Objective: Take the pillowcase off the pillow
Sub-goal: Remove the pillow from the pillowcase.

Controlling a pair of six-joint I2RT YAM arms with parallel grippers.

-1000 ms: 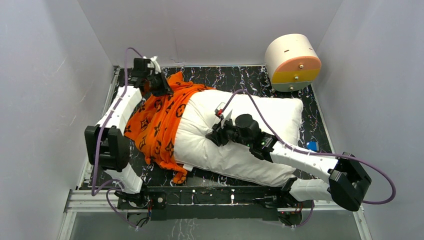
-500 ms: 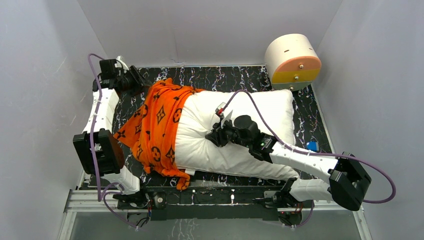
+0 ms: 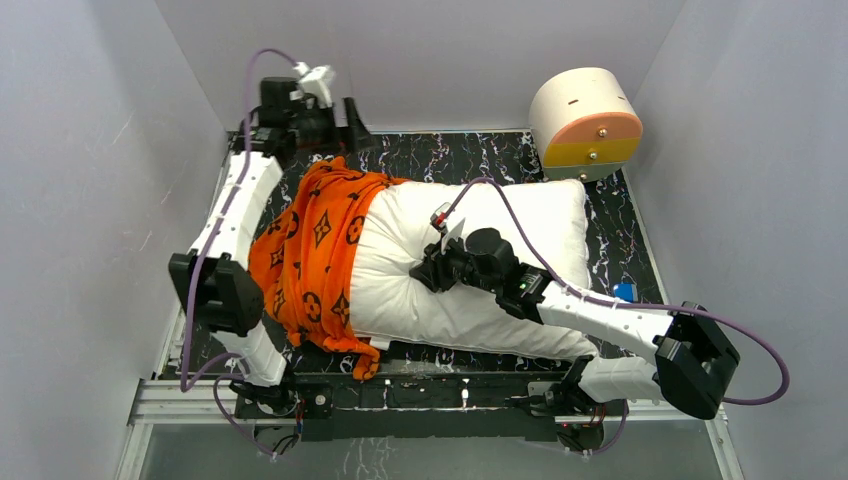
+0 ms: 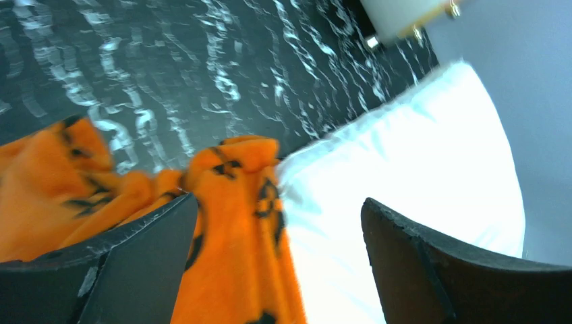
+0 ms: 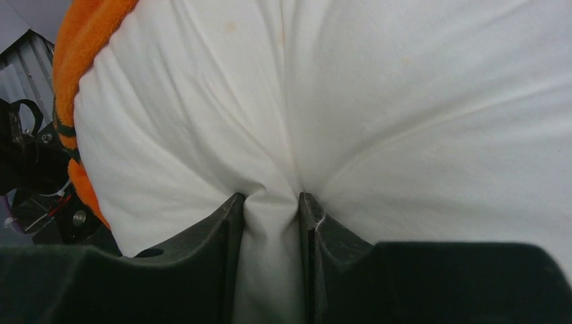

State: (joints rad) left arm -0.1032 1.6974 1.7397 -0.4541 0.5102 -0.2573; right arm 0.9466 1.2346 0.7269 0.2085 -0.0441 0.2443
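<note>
The white pillow (image 3: 550, 225) lies across the black marbled table (image 3: 440, 155). The orange pillowcase (image 3: 315, 250) with dark motifs is bunched over its left end. My left gripper (image 3: 338, 112) hangs open above the far left corner, clear of the fabric. In the left wrist view its fingers (image 4: 135, 256) stand wide apart, with the pillowcase (image 4: 229, 256) and the pillow (image 4: 418, 148) below. My right gripper (image 3: 432, 270) is in the middle of the pillow. In the right wrist view this gripper (image 5: 270, 197) is shut on a pinched fold of the pillow (image 5: 405, 101), and the pillowcase (image 5: 84, 40) shows at the upper left.
A round cream drawer box (image 3: 586, 122) with orange and yellow fronts stands at the back right corner. A small blue thing (image 3: 624, 292) lies at the table's right edge. Grey walls close in on the left, back and right.
My left gripper was shut at the pillowcase's far end; it has let go, opened wide and moved up toward the back wall. The pillowcase settled on the pillow's left end. The right gripper holds still.
</note>
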